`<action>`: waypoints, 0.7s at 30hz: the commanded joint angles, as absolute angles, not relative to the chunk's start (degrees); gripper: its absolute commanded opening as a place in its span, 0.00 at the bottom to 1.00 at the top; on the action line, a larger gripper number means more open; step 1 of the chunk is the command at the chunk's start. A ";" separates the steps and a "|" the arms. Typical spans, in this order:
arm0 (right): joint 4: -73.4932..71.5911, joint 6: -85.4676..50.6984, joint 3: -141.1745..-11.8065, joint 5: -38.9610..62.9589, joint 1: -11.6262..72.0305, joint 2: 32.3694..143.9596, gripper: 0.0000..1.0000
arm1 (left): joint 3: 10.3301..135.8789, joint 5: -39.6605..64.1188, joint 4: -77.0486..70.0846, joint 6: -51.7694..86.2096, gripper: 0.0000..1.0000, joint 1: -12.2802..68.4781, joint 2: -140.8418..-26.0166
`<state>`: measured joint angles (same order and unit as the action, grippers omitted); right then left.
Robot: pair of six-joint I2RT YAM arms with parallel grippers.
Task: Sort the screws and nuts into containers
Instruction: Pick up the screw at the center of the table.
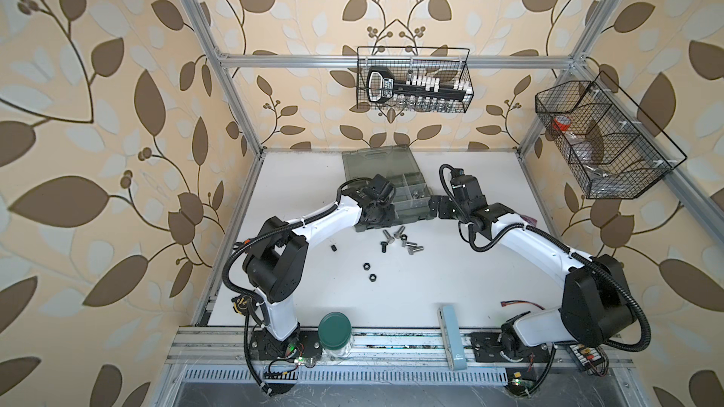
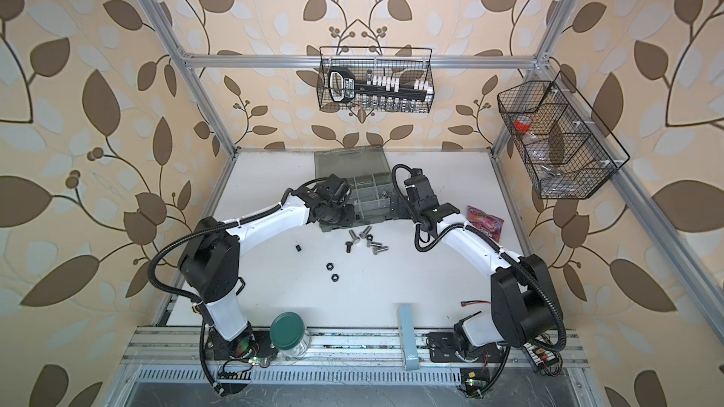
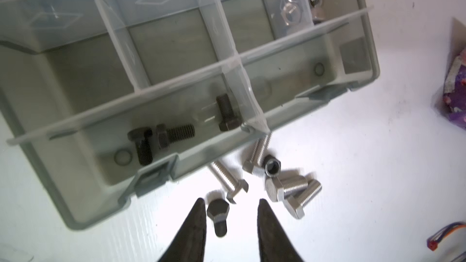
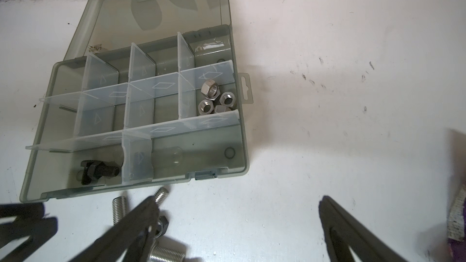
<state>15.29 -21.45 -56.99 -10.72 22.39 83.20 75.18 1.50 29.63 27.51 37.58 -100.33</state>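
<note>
The grey organizer case [image 1: 391, 158] lies open at the back of the table. In the left wrist view one of its containers [image 3: 75, 197] holds three black screws [image 3: 161, 137]; another holds silver nuts [image 4: 214, 96]. Silver screws [image 1: 407, 244] lie loose in front of the case with a black nut [image 3: 272, 167] among them. A black screw [image 3: 218, 216] and two black nuts [image 1: 367, 266] lie nearby. My left gripper [image 3: 231, 201] hangs open over the case's front corner, holding nothing. My right gripper [image 4: 237, 202] stands wide open over bare table beside the screws.
A green-lidded jar [image 1: 335, 326] and a pale blue box [image 1: 450, 330] stand at the front edge. A candy packet [image 2: 484, 221] lies right of the right arm. Two black wire baskets [image 1: 415, 79] [image 1: 603, 138] hang on the frame. A small black piece [image 1: 333, 247] lies left of the screws.
</note>
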 commanded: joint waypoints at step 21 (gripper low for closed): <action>16.92 -22.24 -55.91 -11.43 22.62 81.69 1.00 | 57.66 -10.54 25.01 32.25 0.99 46.43 -93.60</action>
